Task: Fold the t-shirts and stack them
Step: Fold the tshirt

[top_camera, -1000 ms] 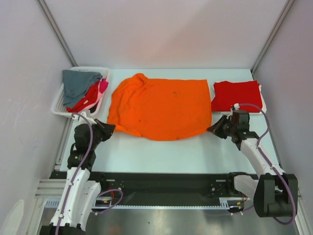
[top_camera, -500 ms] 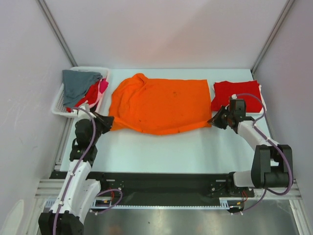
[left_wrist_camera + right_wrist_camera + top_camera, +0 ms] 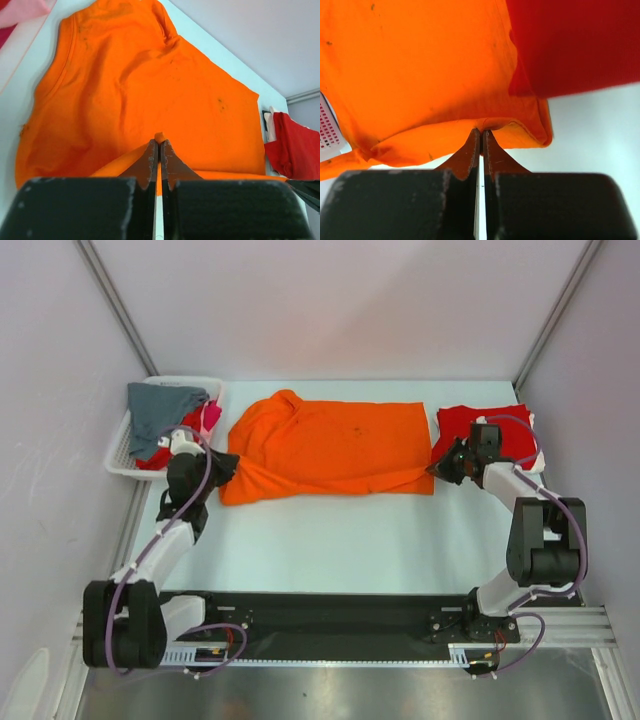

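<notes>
Top external view checked. Found orange t-shirt [image 3: 325, 445] spread mid-table [image 3: 350, 540], long axis running left to right. Found left end effector [image 3: 222, 468] clamped on its near-left corner and right end effector [image 3: 440, 468] clamped on its near-right corner. Confirmed in both wrist views: jaws pinched together on orange cloth. Judged shirt body to lie far of both end effectors, neither arm nearer, so expected fold carries the near hem farward along that axis. Noted folded red t-shirt [image 3: 490, 430] just beside, far right.
</notes>
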You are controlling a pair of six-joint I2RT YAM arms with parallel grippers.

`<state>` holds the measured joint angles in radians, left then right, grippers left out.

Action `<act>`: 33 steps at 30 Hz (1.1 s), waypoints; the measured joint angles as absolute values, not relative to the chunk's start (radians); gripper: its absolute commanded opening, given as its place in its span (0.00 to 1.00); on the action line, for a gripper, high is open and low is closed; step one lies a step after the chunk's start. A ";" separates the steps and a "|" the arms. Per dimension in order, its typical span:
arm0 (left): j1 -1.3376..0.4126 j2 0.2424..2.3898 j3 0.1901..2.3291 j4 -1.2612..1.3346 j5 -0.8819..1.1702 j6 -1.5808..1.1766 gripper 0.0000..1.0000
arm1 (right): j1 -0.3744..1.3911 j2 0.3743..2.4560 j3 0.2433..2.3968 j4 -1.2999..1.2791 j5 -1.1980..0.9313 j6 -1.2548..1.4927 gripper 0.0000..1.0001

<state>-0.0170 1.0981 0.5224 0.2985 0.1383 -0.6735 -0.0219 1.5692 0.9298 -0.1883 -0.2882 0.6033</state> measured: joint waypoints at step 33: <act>-0.017 0.765 0.497 0.042 0.124 -0.667 0.01 | 0.112 1.241 0.656 -0.355 -0.221 0.675 0.00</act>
<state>-0.0170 0.7647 0.4973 0.0418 0.1242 -0.6674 0.1120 1.2407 0.6563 -0.3553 -0.2214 0.6750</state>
